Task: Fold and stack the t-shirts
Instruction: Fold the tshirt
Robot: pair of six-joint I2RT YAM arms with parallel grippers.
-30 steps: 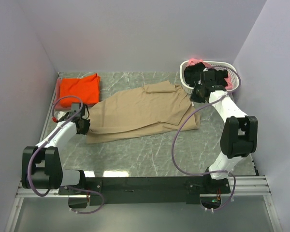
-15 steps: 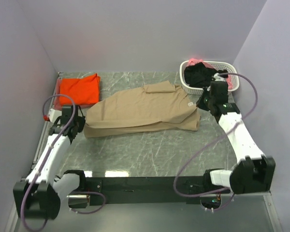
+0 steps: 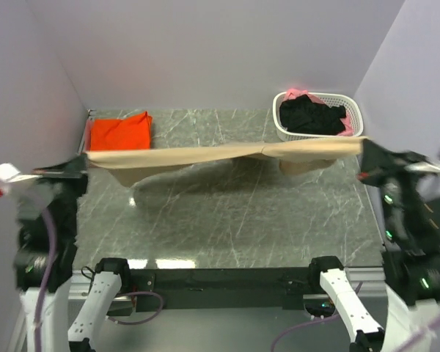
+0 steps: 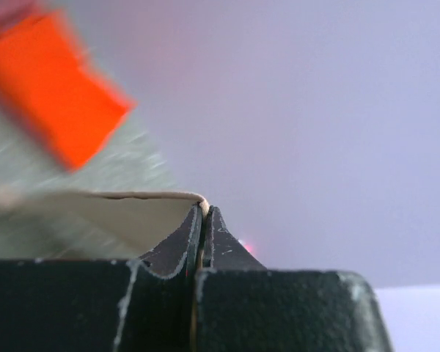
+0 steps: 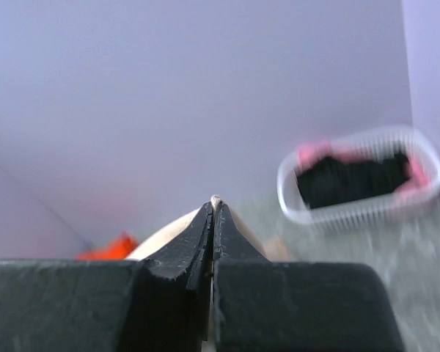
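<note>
The tan t-shirt (image 3: 220, 152) hangs stretched in a taut band above the table, sagging folds below it. My left gripper (image 3: 83, 158) is shut on its left end, and the left wrist view shows tan cloth (image 4: 132, 213) pinched at the fingertips of that gripper (image 4: 204, 209). My right gripper (image 3: 365, 150) is shut on the right end, with cloth (image 5: 169, 235) squeezed at the tips of this gripper (image 5: 215, 202). A folded orange t-shirt (image 3: 119, 132) lies at the far left. Black (image 3: 312, 117) and pink (image 3: 297, 93) t-shirts sit in the basket.
The white slotted basket (image 3: 280, 121) stands at the far right corner, just behind the stretched shirt's right end. Lilac walls close the table on the left, back and right. The grey marble tabletop (image 3: 227, 213) lies under the shirt.
Both arms have swung up and outward, lifting the tan t-shirt off the table, where it lay spread, and pulling it into a tight horizontal band.
</note>
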